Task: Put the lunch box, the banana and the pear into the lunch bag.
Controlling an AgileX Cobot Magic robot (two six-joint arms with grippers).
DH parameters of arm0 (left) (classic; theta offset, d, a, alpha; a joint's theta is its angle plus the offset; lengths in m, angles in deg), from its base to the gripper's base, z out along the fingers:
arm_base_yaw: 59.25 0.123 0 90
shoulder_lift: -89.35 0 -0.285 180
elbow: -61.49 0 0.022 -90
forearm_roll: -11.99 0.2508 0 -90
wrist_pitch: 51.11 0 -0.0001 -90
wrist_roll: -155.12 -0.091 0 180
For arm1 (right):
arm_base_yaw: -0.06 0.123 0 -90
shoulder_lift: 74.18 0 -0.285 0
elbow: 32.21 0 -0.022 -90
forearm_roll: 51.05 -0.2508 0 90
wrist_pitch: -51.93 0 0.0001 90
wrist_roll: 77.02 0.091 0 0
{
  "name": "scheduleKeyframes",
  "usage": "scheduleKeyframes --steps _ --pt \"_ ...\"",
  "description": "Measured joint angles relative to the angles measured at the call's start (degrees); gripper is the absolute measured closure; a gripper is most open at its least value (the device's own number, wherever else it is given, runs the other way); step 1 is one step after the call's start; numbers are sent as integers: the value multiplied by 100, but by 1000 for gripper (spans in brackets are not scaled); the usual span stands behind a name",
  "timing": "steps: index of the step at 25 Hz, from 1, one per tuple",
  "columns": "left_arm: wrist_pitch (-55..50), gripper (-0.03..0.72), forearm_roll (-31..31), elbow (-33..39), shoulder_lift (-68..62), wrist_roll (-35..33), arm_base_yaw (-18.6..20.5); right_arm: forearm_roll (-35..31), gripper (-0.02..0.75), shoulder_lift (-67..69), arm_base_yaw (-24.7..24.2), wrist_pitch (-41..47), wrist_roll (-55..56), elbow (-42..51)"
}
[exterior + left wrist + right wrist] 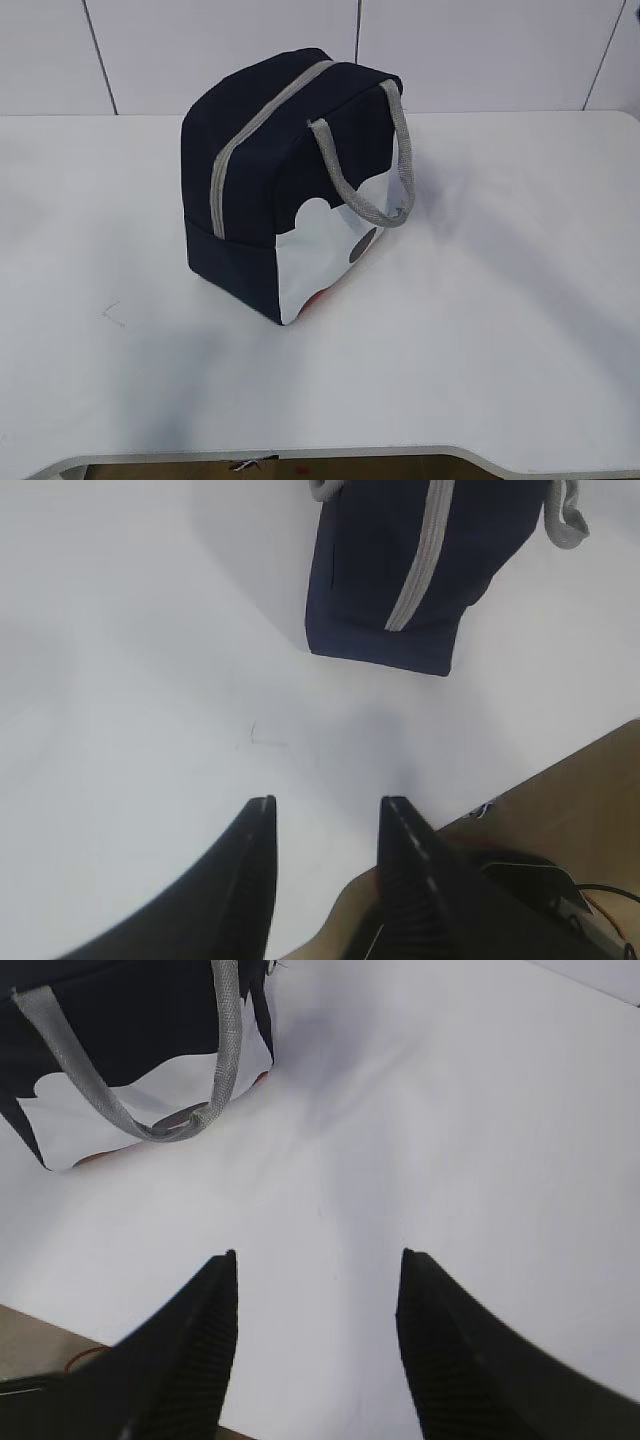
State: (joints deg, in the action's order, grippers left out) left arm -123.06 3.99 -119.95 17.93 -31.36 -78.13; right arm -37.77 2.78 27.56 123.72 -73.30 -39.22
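Note:
The navy-blue lunch bag (270,180) stands upright on the white table (480,330) with its grey zipper (250,130) shut. Its grey strap handle (385,170) hangs over the white side panel. The bag also shows in the left wrist view (400,570) and the right wrist view (120,1030). The lunch box, the banana and the pear are out of view. My left gripper (325,805) is open and empty above the table near its front edge. My right gripper (317,1257) is open and empty over bare table, right of the bag. Neither gripper shows in the exterior view.
The table's front edge (300,455) has a curved cut-out at the near left. A brown floor and black cables (560,880) show below the edge in the left wrist view. A white panelled wall (480,50) stands behind the table.

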Motion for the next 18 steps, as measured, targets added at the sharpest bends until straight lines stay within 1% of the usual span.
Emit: scheduleKeyframes --steps 7,11,18 --pt "-37 440 81 694 1380 -96 0 -13 309 -1785 0 50 -26 994" --pt "-48 445 81 1062 2177 -117 0 -13 310 -2725 0 75 -26 1383" --pt "-59 452 81 1702 3352 -130 0 -13 310 -3929 0 96 -44 2108"
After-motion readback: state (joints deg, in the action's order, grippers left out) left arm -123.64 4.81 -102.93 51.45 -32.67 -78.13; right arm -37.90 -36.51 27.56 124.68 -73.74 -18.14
